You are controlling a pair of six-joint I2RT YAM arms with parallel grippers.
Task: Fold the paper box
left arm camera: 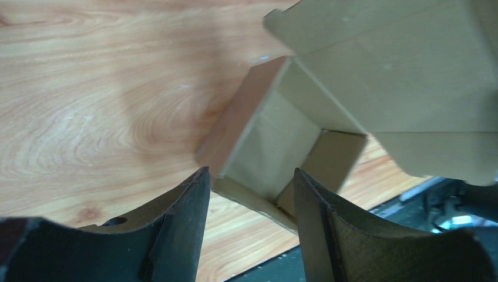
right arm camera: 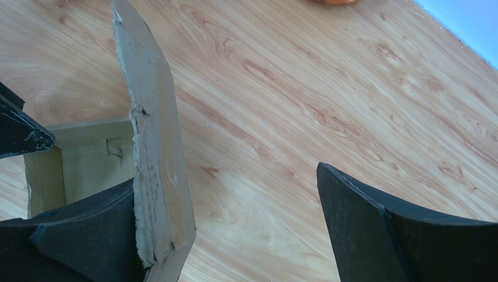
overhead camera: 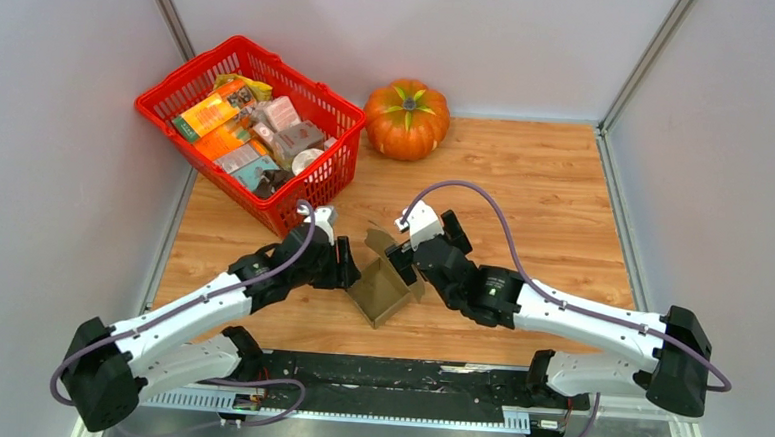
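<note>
The paper box (overhead camera: 385, 286) is brown cardboard, partly formed, with an open tray and flaps standing up. It sits on the wooden table between my two grippers. My left gripper (overhead camera: 351, 267) is at its left side and open. In the left wrist view the box's near corner (left arm camera: 276, 147) lies between the spread fingers of the left gripper (left arm camera: 249, 191), and a wide flap (left arm camera: 399, 76) hangs over it. My right gripper (overhead camera: 404, 259) is at the box's right side, open wide (right arm camera: 235, 200). An upright flap (right arm camera: 152, 147) leans on the inner face of its left finger (right arm camera: 88, 235).
A red basket (overhead camera: 189, 71) of colourful packages (overhead camera: 248, 131) stands at the back left. An orange pumpkin (overhead camera: 406, 117) sits at the back centre. A black strip (overhead camera: 405, 375) runs along the table's near edge. Grey walls close in on both sides.
</note>
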